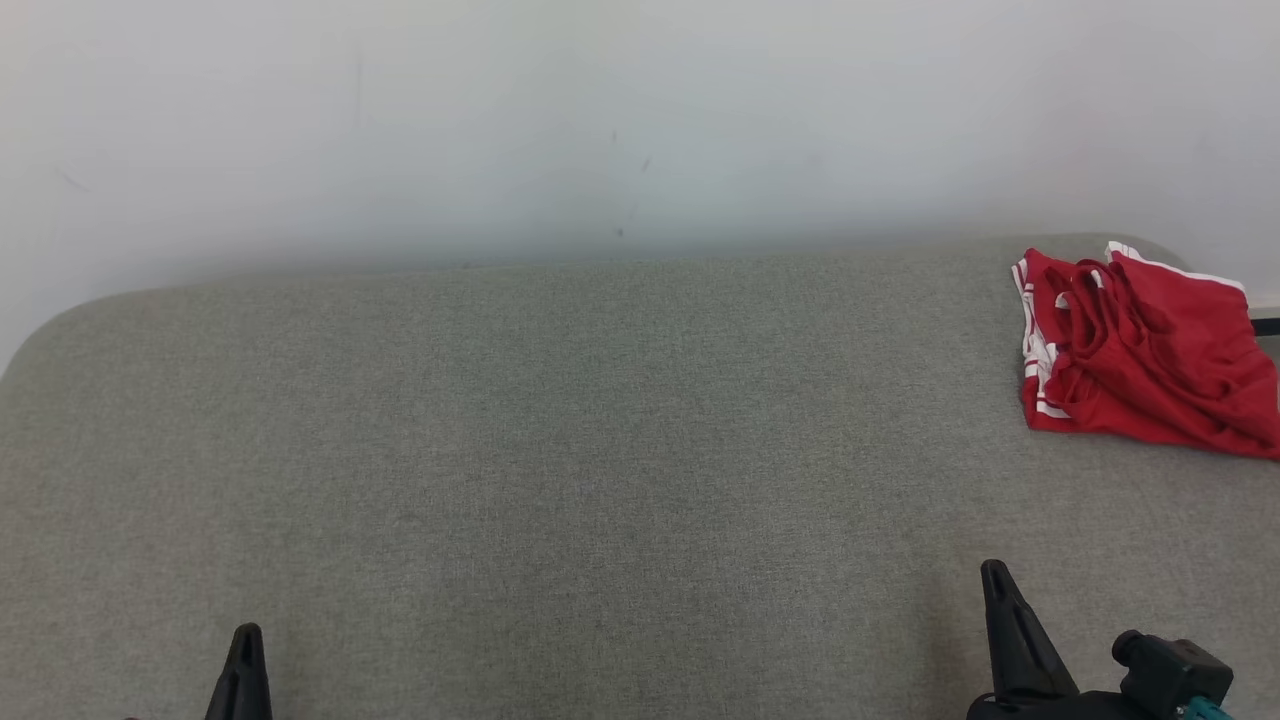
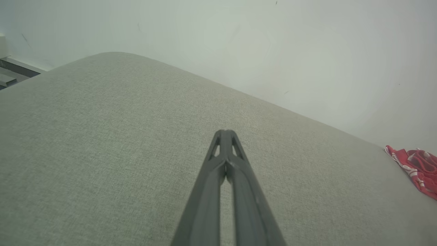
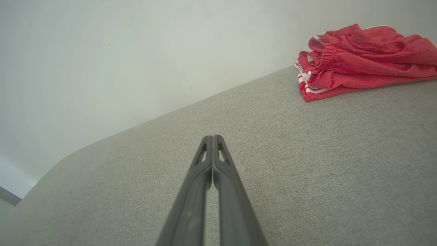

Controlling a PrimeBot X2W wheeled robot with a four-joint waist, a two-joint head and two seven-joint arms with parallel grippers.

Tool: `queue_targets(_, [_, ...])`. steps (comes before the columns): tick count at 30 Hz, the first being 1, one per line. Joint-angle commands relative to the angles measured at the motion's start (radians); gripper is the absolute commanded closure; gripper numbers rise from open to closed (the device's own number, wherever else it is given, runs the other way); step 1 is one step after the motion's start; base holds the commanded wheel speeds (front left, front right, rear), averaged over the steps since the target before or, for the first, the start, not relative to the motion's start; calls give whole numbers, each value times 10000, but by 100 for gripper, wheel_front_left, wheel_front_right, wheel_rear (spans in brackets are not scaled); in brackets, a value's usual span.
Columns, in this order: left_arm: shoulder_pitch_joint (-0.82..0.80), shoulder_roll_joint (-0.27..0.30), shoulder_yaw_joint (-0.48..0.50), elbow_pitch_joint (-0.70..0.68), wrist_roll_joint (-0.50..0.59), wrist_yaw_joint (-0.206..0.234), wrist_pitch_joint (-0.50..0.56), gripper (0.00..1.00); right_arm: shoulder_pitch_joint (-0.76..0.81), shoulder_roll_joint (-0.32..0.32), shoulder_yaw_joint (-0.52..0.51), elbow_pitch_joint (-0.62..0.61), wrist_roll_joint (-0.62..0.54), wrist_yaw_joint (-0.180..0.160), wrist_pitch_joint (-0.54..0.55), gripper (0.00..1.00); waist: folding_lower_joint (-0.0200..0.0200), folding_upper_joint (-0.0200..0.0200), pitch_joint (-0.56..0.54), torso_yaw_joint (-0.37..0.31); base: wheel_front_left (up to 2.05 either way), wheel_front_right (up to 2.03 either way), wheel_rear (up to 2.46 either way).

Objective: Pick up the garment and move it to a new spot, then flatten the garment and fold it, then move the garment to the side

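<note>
Your left jaws are clenched: the two long dark fingers (image 2: 205, 201) meet at their tips and hold nothing. Your right jaws are also clenched and hold nothing, their fingers (image 3: 186, 208) pressed tip to tip. In the head view both sets point away from you at the near edge, well apart from each other.

Under and ahead of both jaws runs the grey woven-fabric worktop (image 1: 600, 450), its far corners rounded.

The red fabric garment (image 3: 362, 61), with white side stripes and a gathered elastic waistband, lies in a rumpled, roughly folded heap on the worktop. It sits well ahead of the right jaws and off to their right, touched by neither arm. From the left jaws, the garment (image 2: 414, 169) is far off to the right, near the worktop's back edge.

Beyond it stands a plain pale wall (image 1: 600, 120).
</note>
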Motion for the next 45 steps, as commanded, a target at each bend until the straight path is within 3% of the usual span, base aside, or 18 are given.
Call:
queue_targets(1, [-296, 37, -3, -106, -500, -16, 90, 100, -277, -52, -80, -123, 473, -3, 80, 100, -1, 0, 3, 2, 0, 0, 0])
queue_targets(24, [-785, 10, -109, 130, -4103, -40, 985, 100, -593, -75, -452, -15, 4017, -7, 821, 100, -1, 0, 37, 30, 0, 0, 0])
queue_targets(45, [-1133, -11, -161, 314, -6588, -60, 1628, 100, -818, -52, -754, 63, 6432, -11, 1366, 100, -1, 0, 67, 54, 0, 0, 0])
